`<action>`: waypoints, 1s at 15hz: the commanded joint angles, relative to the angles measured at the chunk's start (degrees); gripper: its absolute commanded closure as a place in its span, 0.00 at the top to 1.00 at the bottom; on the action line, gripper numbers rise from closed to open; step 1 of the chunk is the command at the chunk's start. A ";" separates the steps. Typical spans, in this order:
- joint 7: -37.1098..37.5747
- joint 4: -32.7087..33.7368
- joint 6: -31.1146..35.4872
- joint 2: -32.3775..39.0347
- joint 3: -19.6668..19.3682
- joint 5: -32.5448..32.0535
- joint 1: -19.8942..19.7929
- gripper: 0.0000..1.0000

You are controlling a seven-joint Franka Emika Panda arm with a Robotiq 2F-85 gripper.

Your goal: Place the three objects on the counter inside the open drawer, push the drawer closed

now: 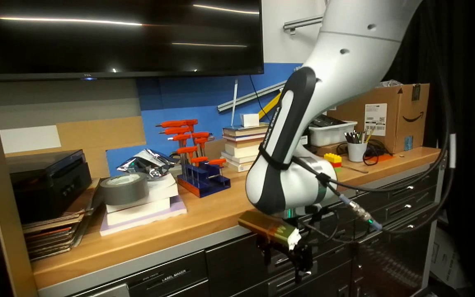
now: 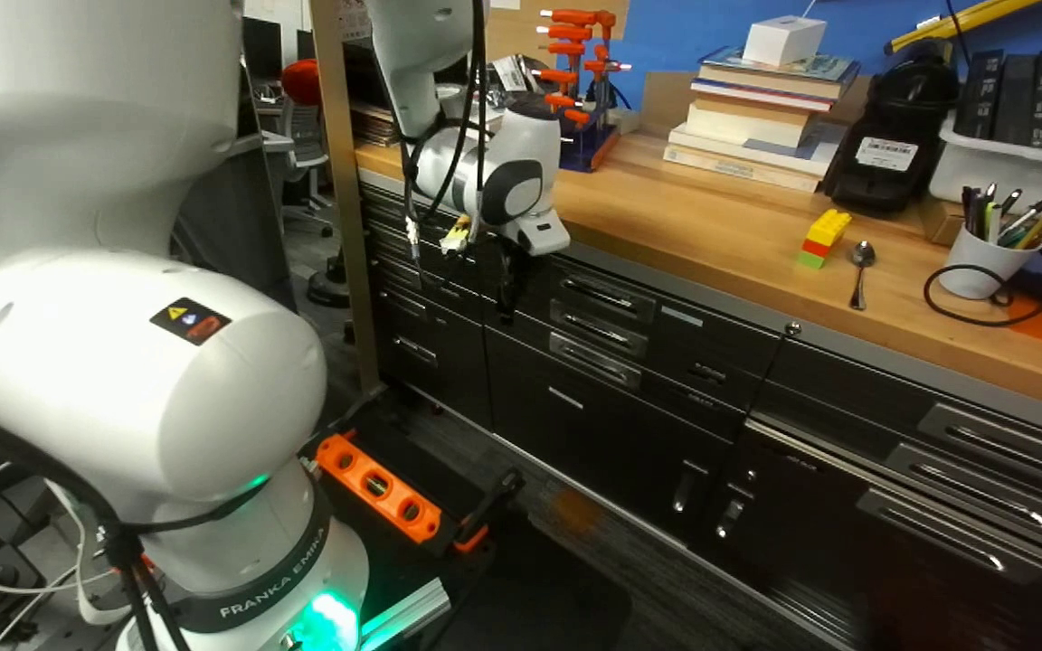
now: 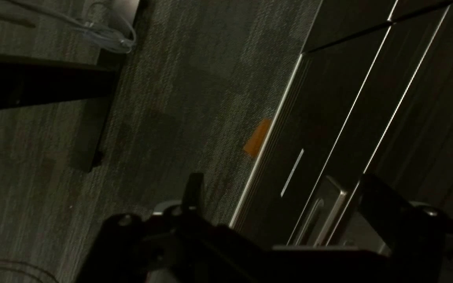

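The drawer fronts (image 2: 607, 330) I can see below the tabletop (image 2: 738, 231), well apart from the white pen cup (image 2: 982, 264), all look shut, so anything brought across could bump a closed face and drop. The yellow-topped toy block (image 2: 823, 237), perhaps one of the three objects, sits near that cup, where a low, careless sweep could topple it. The claw (image 3: 281, 186) hangs well away from the cup, fingers (image 3: 194, 190) spread wide, gripping nothing and, as far as I can tell, touching nothing.
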 commanded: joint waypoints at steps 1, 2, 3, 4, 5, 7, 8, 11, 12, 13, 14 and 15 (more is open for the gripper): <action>-4.16 -6.14 -11.04 -13.00 -2.15 -8.06 -0.91 1.00; -7.36 -6.88 -14.70 -16.11 -1.48 -9.50 -2.48 1.00; -9.75 -7.33 -18.05 -18.55 -1.09 -10.77 -3.50 1.00; -12.88 -7.85 -21.06 -21.31 -0.67 -11.62 -4.66 1.00; -16.18 -8.44 -24.11 -24.23 -0.50 -12.50 -5.75 1.00; -23.53 -9.59 -28.59 -29.50 -0.05 -12.99 -7.85 1.00; -27.68 -9.94 -30.55 -31.85 0.09 -12.48 -8.85 1.00; -39.78 -10.51 -37.27 -39.27 -0.21 -11.88 -11.53 1.00; -43.64 -10.24 -40.41 -41.76 -0.37 -12.34 -12.42 1.00; -47.25 -9.81 -43.59 -44.17 -0.58 -12.52 -13.28 1.00; -50.28 -9.47 -46.13 -46.37 -0.77 -12.82 -14.12 1.00; -53.74 -9.22 -48.39 -48.78 -1.14 -12.99 -14.94 1.00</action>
